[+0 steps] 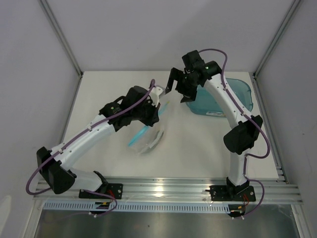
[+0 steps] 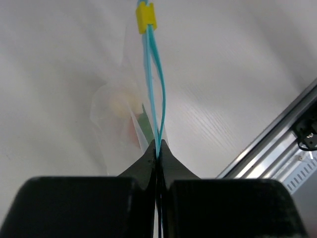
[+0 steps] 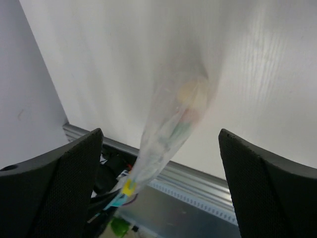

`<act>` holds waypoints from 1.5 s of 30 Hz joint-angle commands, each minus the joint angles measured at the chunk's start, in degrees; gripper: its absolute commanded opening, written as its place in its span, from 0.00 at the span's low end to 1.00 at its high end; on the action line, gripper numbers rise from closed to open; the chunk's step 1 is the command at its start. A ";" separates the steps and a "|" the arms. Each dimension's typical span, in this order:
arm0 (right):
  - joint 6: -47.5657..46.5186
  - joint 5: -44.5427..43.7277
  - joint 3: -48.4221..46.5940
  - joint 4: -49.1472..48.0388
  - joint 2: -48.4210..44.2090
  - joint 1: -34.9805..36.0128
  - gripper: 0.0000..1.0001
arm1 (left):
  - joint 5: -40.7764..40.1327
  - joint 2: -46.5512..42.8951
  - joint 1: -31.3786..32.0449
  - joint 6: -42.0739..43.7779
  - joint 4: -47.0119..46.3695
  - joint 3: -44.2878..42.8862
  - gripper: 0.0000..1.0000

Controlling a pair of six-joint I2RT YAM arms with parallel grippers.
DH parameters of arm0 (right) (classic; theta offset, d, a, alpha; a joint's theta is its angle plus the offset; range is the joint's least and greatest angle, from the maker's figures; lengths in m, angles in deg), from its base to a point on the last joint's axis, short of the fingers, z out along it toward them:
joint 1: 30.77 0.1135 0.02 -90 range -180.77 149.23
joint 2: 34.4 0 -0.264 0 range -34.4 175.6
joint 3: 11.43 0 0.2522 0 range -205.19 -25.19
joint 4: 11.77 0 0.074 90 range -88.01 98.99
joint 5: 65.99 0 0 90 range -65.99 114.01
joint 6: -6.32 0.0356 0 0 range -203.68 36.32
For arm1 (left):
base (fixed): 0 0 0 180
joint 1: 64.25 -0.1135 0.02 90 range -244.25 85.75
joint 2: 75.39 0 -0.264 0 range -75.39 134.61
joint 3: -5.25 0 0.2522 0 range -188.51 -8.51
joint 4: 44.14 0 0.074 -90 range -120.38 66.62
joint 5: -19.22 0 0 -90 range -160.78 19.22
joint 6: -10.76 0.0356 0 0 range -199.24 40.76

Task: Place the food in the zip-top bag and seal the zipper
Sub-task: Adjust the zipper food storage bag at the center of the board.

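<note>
Left gripper (image 2: 158,154) clamped on zipper (image 2: 150,74), zip-top bag (image 3: 174,124) stretching beyond its jaws, right gripper (image 3: 161,153) spread wide, apart

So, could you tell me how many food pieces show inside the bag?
3, through the zip-top bag: a cream one, a peach-pink one beside it, a green one by the zipper; others may be hidden.

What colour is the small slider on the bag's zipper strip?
Yellow; the slider sits on the light blue zipper, clearest in the left wrist view.
</note>
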 commanded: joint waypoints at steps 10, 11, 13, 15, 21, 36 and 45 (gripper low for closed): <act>-28.50 -28.01 -5.08 4.07 -7.40 3.27 0.99 | 22.46 -8.12 -6.17 2.29 -1.25 5.89 0.01; -29.99 -28.91 -1.23 3.19 -8.45 3.09 0.99 | 23.60 -8.04 -6.09 2.38 -1.08 5.80 0.01; -30.01 -28.75 1.87 1.95 -10.66 1.08 0.99 | 24.31 -8.12 -6.17 2.64 -0.72 5.89 0.01; -29.13 -27.08 4.08 1.86 -11.27 -0.77 0.99 | 24.75 -8.56 -6.17 2.73 -0.72 6.24 0.00; -35.87 -41.38 12.13 -9.52 -17.15 4.31 0.99 | 27.73 -9.70 -6.26 2.56 -2.57 7.91 0.01; -35.19 -7.06 31.58 -21.43 -30.16 -0.07 0.99 | 43.11 -8.74 -8.10 5.46 -4.50 8.35 0.01; -33.46 31.17 46.77 -37.39 -41.85 -4.90 0.99 | 56.92 -8.74 -11.71 1.50 -9.95 11.95 0.00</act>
